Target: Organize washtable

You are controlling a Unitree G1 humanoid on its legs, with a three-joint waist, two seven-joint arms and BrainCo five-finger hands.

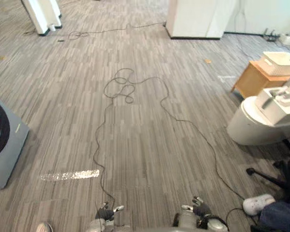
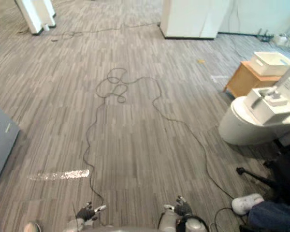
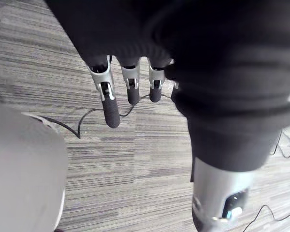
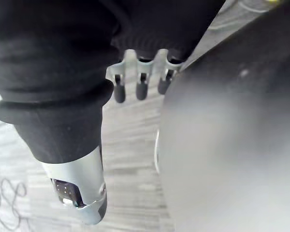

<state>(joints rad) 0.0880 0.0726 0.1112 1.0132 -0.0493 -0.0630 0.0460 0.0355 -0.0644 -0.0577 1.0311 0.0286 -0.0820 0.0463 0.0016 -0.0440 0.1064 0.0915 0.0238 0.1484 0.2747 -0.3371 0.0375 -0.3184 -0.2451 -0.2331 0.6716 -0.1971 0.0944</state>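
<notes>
1. The left hand [image 3: 109, 104] is hung loose over the floor [image 1: 145, 121], fingers straight, nothing held.
2. Same deal for the right hand [image 4: 141, 89]: relaxed, nothing grasped.
3. A white basin [image 1: 251, 125] with a white box [image 1: 280, 102] on top is seen at the floor's right edge, well apart from both hands.
4. Just behind it, a white basket [image 1: 280, 63] is sat on a wooden stand [image 1: 251, 79].
5. A grey machine [image 1: 12, 145] is parked at the left edge.

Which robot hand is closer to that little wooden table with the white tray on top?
Right. The right robot hand hangs on the same side as the wooden table, far short of it; the left robot hand hangs farther off to its left.
</notes>
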